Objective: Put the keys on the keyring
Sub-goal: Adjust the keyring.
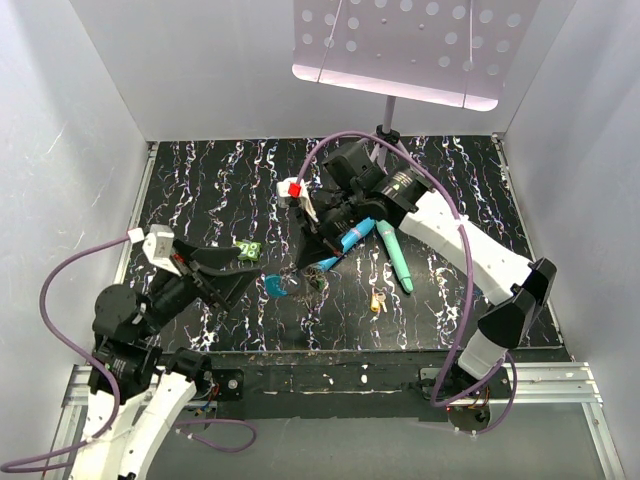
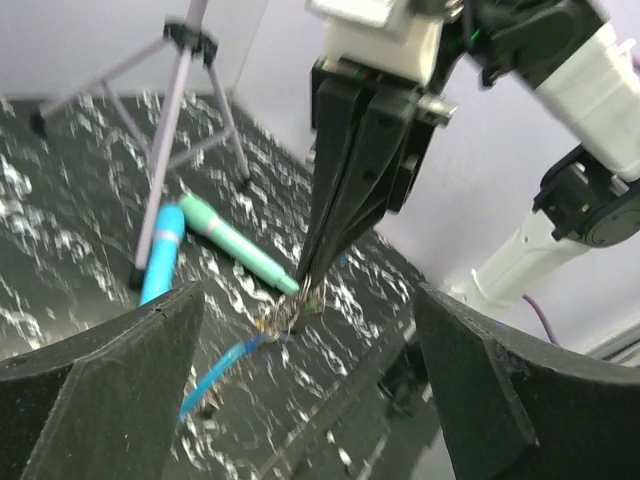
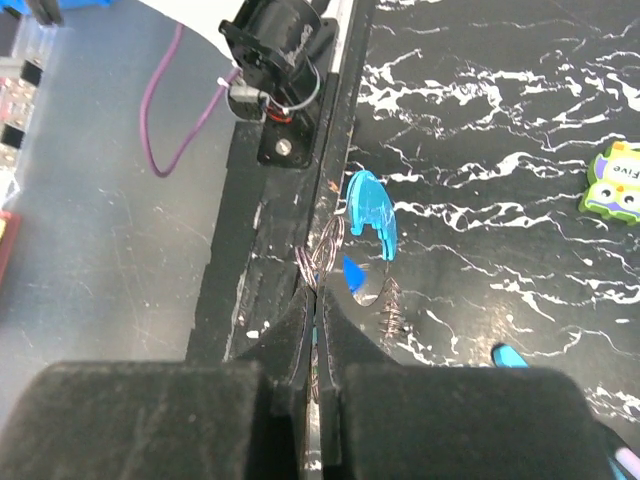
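Keyring point(image 3: 368, 205) wire clamped in our right tool point(image 3: 318, 300), blue section just beyond its tips; left tool point(image 1: 246, 272) spread apart.

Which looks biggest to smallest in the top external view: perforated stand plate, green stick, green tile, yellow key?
1. perforated stand plate, though it sits nearer the camera
2. green stick
3. green tile
4. yellow key, close to the tile

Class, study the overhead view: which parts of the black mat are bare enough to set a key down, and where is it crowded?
Bare: the mat's far-left stretch, between the back wall and the green tile; the near-right patch between the yellow key and the right arm. Crowded: the middle, around the keyring, teal sticks, left gripper and right gripper.
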Controlling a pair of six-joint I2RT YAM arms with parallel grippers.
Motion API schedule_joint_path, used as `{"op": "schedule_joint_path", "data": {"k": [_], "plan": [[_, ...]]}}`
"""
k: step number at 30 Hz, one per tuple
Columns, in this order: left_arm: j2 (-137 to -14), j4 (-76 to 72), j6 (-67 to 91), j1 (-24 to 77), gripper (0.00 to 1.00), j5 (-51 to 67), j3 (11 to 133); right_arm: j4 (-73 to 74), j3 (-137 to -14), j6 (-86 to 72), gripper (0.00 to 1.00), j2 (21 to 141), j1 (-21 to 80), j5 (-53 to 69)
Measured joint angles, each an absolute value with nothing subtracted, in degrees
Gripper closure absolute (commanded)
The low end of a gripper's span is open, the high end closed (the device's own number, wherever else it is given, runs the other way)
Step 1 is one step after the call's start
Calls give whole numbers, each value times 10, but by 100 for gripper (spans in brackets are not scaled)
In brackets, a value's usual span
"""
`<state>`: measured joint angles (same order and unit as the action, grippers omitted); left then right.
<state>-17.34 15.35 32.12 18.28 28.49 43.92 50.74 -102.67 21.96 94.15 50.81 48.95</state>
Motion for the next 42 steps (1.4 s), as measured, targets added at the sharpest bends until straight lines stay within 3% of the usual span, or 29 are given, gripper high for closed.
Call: {"op": "schedule_joint_path", "data": {"k": [3, 8, 17, 42], "plan": [[-203, 223, 332, 183, 29, 304, 457, 573, -1068, 263, 99, 961, 508, 470], [-260, 289, 356, 183, 35, 349, 443, 652, -1108, 322, 99, 996, 508, 455], [-337, 262, 391, 183, 52, 428, 440, 689, -1114, 336, 99, 1027, 508, 485], [-424, 239, 403, 186, 73, 522, 445, 657, -1101, 267, 99, 1063, 507, 557]]}}
